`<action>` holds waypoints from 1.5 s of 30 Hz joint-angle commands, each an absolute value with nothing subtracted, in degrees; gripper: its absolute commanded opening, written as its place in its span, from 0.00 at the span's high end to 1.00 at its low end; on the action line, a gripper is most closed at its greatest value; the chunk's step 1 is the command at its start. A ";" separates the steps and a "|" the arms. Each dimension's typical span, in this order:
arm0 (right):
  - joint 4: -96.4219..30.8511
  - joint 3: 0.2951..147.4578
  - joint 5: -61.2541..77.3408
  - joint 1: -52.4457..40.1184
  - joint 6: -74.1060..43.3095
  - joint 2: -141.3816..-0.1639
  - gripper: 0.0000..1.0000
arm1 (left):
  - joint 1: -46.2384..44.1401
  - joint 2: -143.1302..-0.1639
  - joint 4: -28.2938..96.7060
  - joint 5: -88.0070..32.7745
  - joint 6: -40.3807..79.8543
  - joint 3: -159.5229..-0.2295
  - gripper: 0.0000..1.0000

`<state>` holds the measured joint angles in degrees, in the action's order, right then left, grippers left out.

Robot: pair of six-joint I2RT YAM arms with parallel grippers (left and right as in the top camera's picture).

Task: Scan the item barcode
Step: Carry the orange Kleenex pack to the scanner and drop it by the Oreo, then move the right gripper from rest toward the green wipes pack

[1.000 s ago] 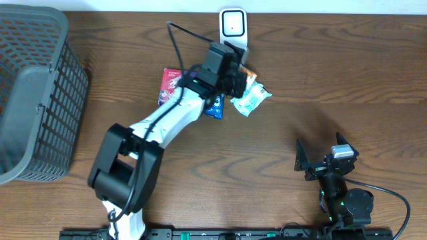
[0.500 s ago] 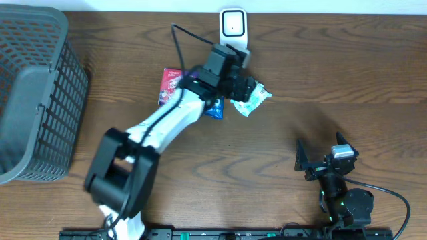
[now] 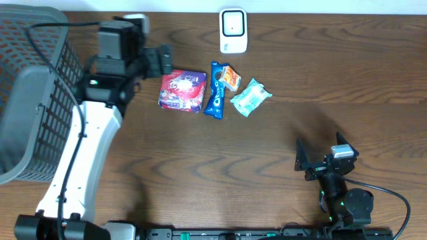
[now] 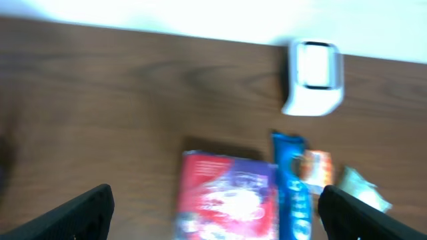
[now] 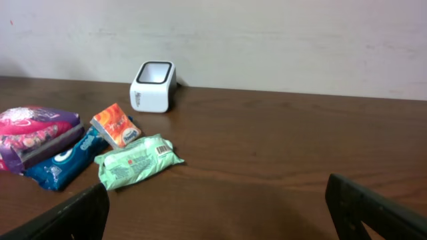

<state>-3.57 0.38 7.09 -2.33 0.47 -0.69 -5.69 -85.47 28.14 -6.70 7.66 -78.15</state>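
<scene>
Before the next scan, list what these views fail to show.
Left wrist: motion blur smears the print on the red packet; no barcode is legible.
Right wrist: the label on the green packet is too small to read; the red packet is cut off by the left edge.
Overhead: the orange packet covers part of the blue packet; the basket is cut off at the left edge, with the left arm overlapping its right rim.

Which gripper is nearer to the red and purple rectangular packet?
Left. The left gripper is close by the far left corner of the red and purple rectangular packet; the right gripper is far away, toward the front right.
</scene>
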 commanded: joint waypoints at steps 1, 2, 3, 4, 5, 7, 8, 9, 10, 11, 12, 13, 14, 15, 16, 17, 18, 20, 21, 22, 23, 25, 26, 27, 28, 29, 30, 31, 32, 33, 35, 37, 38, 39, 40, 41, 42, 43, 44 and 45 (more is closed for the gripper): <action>-3.75 0.36 7.62 -3.09 0.71 -0.38 0.01 | -1.87 -86.06 29.82 -4.82 7.51 -78.02 0.02; -3.73 0.36 7.62 -3.09 0.71 -0.38 0.01 | -0.75 -86.17 30.28 -4.84 7.51 -78.02 0.02; -3.73 0.36 7.62 -3.09 0.71 -0.38 0.01 | 0.23 -86.17 30.81 -4.84 7.51 -78.00 0.02; -3.75 0.36 7.62 -3.09 0.71 -0.38 0.01 | 1.08 -86.17 31.27 -4.84 7.51 -78.00 0.02; -3.73 0.36 7.62 -3.09 0.71 -0.38 0.01 | 1.83 -86.17 31.51 -4.86 7.53 -78.00 0.02; -3.73 0.36 7.62 -3.09 0.71 -0.38 0.01 | 2.90 -86.17 32.16 -4.86 7.53 -78.02 0.02; -3.73 0.36 7.62 -3.09 0.71 -0.38 0.01 | 3.16 -86.17 32.64 -4.86 7.51 -78.00 0.02; -3.73 0.36 7.62 -3.09 0.71 -0.38 0.01 | 3.33 -86.17 33.19 -4.86 7.51 -78.00 0.02; -3.73 0.36 7.62 -3.09 0.71 -0.38 0.01 | 3.38 -86.17 33.39 -4.86 7.51 -78.00 0.02; -3.73 0.36 7.62 -3.09 0.71 -0.38 0.01 | 3.36 -86.17 33.43 -4.86 7.51 -78.00 0.02; -3.73 0.36 7.62 -3.09 0.71 -0.38 0.01 | 3.36 -86.17 33.43 -4.86 7.51 -78.00 0.02; -3.73 0.36 7.62 -3.09 0.71 -0.38 0.01 | 3.36 -86.17 33.43 -4.86 7.51 -78.00 0.02; -3.73 0.36 7.62 -3.09 0.71 -0.38 0.01 | 3.36 -86.17 33.43 -4.86 7.51 -78.00 0.02; -3.73 0.36 7.62 -3.09 0.71 -0.38 0.01 | 3.36 -86.17 33.43 -4.86 7.51 -78.00 0.02; -3.73 0.36 7.62 -3.09 0.71 -0.38 0.01 | 3.36 -86.17 33.43 -4.86 7.51 -78.02 0.02; -3.73 0.36 7.62 -3.09 0.71 -0.38 0.01 | 3.36 -86.17 33.43 -4.86 7.51 -78.02 0.02; -3.73 0.36 7.62 -3.09 0.71 -0.38 0.01 | 3.36 -86.17 33.43 -4.86 7.51 -78.02 0.02; -3.73 0.36 7.62 -3.09 0.71 -0.38 0.01 | 3.36 -86.17 33.43 -4.86 7.51 -78.02 0.02; -3.73 0.36 7.62 -3.09 0.71 -0.38 0.01 | 3.36 -86.17 33.43 -4.86 7.51 -78.00 0.02; -3.73 0.36 7.62 -3.09 0.71 -0.38 0.01 | 3.36 -86.17 33.43 -4.86 7.51 -78.00 0.02; -3.73 0.36 7.62 -3.09 0.71 -0.38 0.01 | 3.36 -86.17 33.43 -4.86 7.51 -78.00 0.02; -3.73 0.36 7.62 -3.09 0.71 -0.38 0.01 | 3.36 -86.17 33.43 -4.86 7.51 -78.00 0.02; -3.73 0.36 7.62 -3.09 0.71 -0.38 0.01 | 3.36 -86.17 33.43 -4.86 7.51 -78.02 0.02; -3.73 0.36 7.62 -3.09 0.71 -0.38 0.01 | 3.36 -86.17 33.43 -4.86 7.51 -78.00 0.02; -3.73 0.36 7.62 -3.09 0.71 -0.38 0.01 | 3.36 -86.17 33.43 -4.86 7.51 -78.02 0.02; -3.73 0.36 7.62 -3.09 0.71 -0.38 0.01 | 3.36 -86.17 33.43 -4.86 7.51 -78.00 0.02; -3.73 0.36 7.64 -3.09 0.71 -0.38 0.01 | 3.36 -86.17 33.43 -4.86 7.51 -78.00 0.02; -2.00 0.36 7.57 -3.09 0.75 -0.38 0.01 | 3.36 -86.17 33.43 -4.86 7.51 -78.00 0.02; 0.05 0.36 7.62 -3.09 0.69 -0.38 0.01 | 3.36 -86.17 33.43 -4.86 7.51 -78.00 0.02; 1.48 0.36 8.08 -3.09 0.67 -0.38 0.01 | 3.36 -86.17 33.43 -4.86 7.51 -78.02 0.02; 5.08 0.36 10.55 -3.09 0.69 -0.38 0.01 | 3.36 -86.17 33.43 -4.86 7.51 -78.00 0.02; 9.28 0.36 10.17 -3.07 1.17 -0.38 0.01 | 3.36 -86.17 33.43 -4.86 7.51 -78.02 0.02; 12.12 0.36 9.67 -3.05 1.10 -0.38 0.01 | 3.36 -86.17 33.43 -4.86 7.51 -78.00 0.02; 15.92 0.36 9.69 -3.05 1.13 -0.38 0.01 | 3.36 -86.17 33.43 -4.86 7.51 -78.00 0.02; 19.11 0.36 9.72 -3.05 1.13 -0.38 0.01 | 3.36 -86.17 33.43 -4.86 7.51 -78.02 0.02; 21.98 0.36 9.72 -3.05 1.15 -0.38 0.01 | 3.36 -86.17 33.43 -4.86 7.51 -78.00 0.02; 24.86 0.36 9.80 -3.05 1.10 -0.38 0.01 | 3.36 -86.17 33.43 -4.86 7.51 -78.00 0.02; 27.64 0.36 10.24 -3.07 1.13 -0.40 0.01 | 3.36 -86.17 33.43 -4.86 7.51 -78.00 0.02; 30.55 0.36 10.92 -3.07 1.17 -0.40 0.01 | 3.36 -86.17 33.43 -4.86 7.51 -78.00 0.02; 32.75 0.36 11.16 -3.07 1.15 -0.51 0.01 | 3.36 -86.17 33.43 -4.86 7.51 -78.00 0.02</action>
